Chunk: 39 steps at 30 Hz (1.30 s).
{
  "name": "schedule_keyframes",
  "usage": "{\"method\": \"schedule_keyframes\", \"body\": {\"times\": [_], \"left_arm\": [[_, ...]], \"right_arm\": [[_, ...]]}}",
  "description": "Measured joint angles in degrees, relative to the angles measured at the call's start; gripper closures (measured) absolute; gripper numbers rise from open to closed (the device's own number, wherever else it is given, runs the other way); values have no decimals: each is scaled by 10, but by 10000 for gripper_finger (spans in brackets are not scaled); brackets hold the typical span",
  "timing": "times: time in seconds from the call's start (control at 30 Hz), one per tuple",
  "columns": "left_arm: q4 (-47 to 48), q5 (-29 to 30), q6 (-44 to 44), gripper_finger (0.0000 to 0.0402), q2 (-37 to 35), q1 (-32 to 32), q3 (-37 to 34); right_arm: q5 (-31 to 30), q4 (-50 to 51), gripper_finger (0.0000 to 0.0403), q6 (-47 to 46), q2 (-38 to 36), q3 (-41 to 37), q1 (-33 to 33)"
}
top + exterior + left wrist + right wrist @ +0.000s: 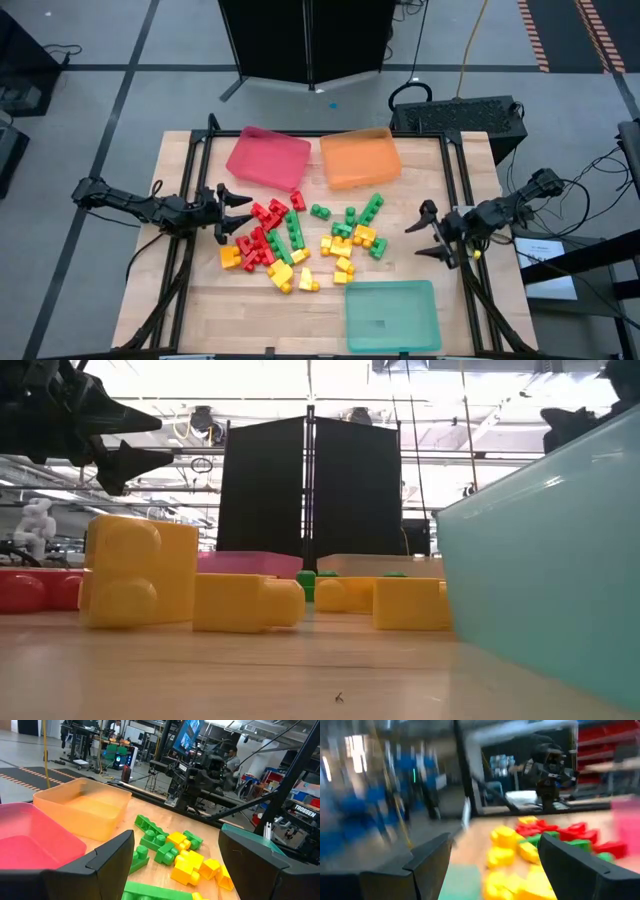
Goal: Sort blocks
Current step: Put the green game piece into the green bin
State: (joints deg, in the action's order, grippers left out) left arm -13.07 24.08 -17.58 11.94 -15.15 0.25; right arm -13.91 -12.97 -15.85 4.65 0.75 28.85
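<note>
High view: blocks [300,245] heaped mid-tabletop [200,300] between the red tray [268,157], orange tray [360,157] and green tray [392,315]. Left gripper [233,212] at the pile's edge, right gripper [428,235] just beside it.

Wrist views: both sets of fingers spread wide, holding nothing.

Risk: blocks lie tightly packed, so closing may catch two colours or scatter neighbours.

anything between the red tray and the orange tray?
Nothing. In the high view the red tray and orange tray sit side by side, only a narrow strip of bare table between them.
</note>
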Motion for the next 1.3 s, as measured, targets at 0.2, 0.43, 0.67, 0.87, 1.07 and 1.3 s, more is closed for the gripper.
{"method": "schedule_keyframes", "body": {"times": [0.2,0.43,0.67,0.87,1.07,1.3], "left_arm": [[5,0,0,110,0,0,0],[2,12,1,110,1,1,0],[-34,18,0,110,-1,1,0],[-74,18,-1,110,-1,1,2],[-80,18,0,110,-1,1,16],[-86,8,-1,110,-1,1,17]], "right_arm": [[-94,-189,112,-163,-1,1,0],[-143,-254,112,-177,10,84,2],[-258,125,112,-10,224,371,2],[-347,612,112,-78,444,613,-22],[-230,827,112,-18,629,732,-113],[7,813,128,176,759,738,-217]]}}
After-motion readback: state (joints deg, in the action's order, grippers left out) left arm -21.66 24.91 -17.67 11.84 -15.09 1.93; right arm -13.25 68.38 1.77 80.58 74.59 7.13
